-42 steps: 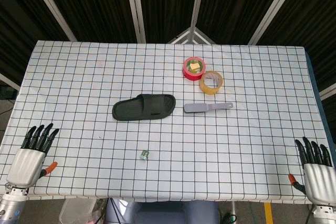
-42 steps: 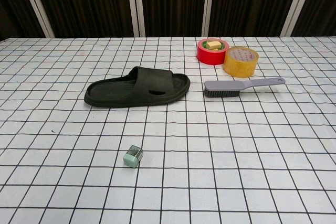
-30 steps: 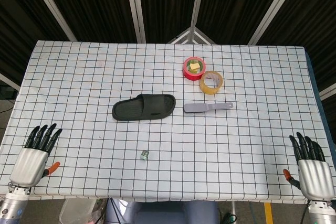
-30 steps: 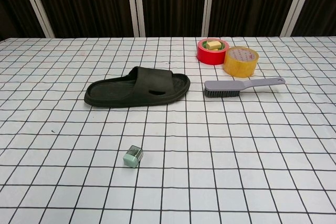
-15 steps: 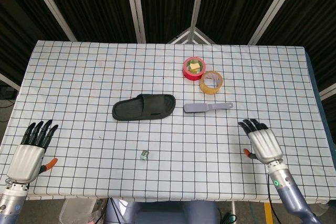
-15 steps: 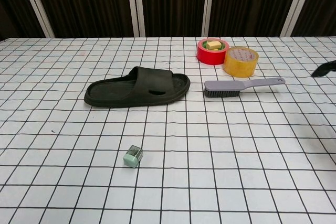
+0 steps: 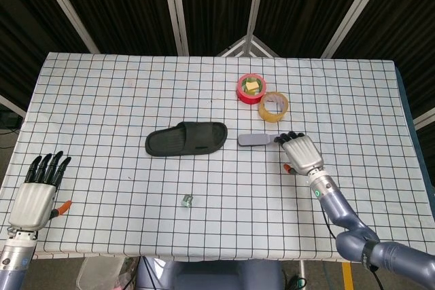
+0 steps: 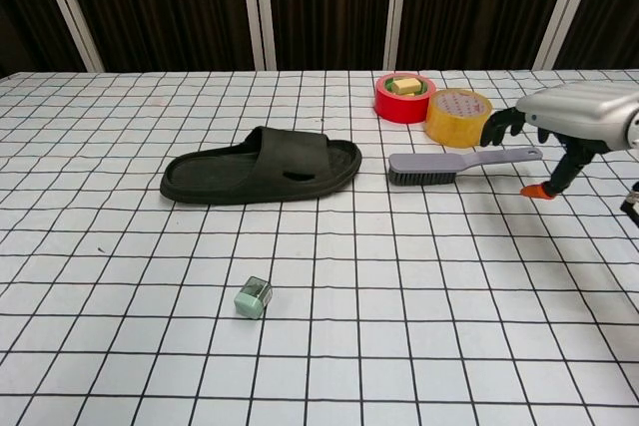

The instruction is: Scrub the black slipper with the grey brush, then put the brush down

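The black slipper [image 7: 185, 139] [image 8: 262, 166] lies flat near the table's middle, toe to the right. Just right of it lies the grey brush [image 7: 255, 140] [image 8: 449, 164], bristles down, handle pointing right. My right hand [image 7: 300, 152] [image 8: 564, 122] hovers over the brush handle with fingers spread and holds nothing; in the head view it hides the handle's end. At the near left corner of the table my left hand [image 7: 39, 189] is open and holds nothing; the chest view does not show it.
A red tape roll [image 7: 250, 88] [image 8: 404, 97] with a yellow block inside and a tan tape roll [image 7: 274, 106] [image 8: 457, 117] stand just behind the brush. A small green cube [image 7: 187, 201] [image 8: 254, 298] lies in front of the slipper. The table is a white checked cloth [image 7: 102, 100].
My right hand has swept from the table's near right corner up and left to the brush handle. The left hand drifted slightly forward. Slipper and brush have not moved.
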`<action>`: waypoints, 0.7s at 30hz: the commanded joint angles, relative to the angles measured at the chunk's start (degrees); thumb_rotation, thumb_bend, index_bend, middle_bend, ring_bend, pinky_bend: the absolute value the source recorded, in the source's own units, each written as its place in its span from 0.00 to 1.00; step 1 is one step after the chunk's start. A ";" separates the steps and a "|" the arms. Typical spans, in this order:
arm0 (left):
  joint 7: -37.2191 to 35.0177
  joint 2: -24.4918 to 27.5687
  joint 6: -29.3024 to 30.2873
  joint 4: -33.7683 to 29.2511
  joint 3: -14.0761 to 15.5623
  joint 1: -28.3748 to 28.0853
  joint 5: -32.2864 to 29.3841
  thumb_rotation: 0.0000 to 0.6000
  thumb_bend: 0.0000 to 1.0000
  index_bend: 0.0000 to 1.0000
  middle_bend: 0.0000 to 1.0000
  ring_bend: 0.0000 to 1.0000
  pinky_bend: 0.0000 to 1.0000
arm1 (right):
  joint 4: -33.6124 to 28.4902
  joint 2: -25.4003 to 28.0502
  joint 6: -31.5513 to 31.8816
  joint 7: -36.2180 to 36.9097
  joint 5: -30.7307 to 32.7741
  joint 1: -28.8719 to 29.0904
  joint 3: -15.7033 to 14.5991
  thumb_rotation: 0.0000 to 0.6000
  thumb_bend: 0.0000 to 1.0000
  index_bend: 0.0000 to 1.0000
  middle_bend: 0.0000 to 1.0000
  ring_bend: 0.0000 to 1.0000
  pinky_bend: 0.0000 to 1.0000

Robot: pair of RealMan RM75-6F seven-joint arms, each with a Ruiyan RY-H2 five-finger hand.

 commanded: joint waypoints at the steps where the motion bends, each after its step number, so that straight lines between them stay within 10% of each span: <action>1: 0.61 -0.32 -0.70 -0.25 -0.65 -0.24 -1.30 1.00 0.08 0.00 0.00 0.00 0.04 | 2.60 -2.07 -2.29 -0.65 1.46 3.00 0.46 1.00 0.34 0.27 0.27 0.23 0.33; 21: 0.85 -0.46 -3.33 -0.07 -2.23 -1.57 -5.54 1.00 0.08 0.00 0.00 0.00 0.04 | 11.08 -9.66 -5.37 -5.98 9.14 14.50 -0.13 1.00 0.34 0.27 0.27 0.24 0.35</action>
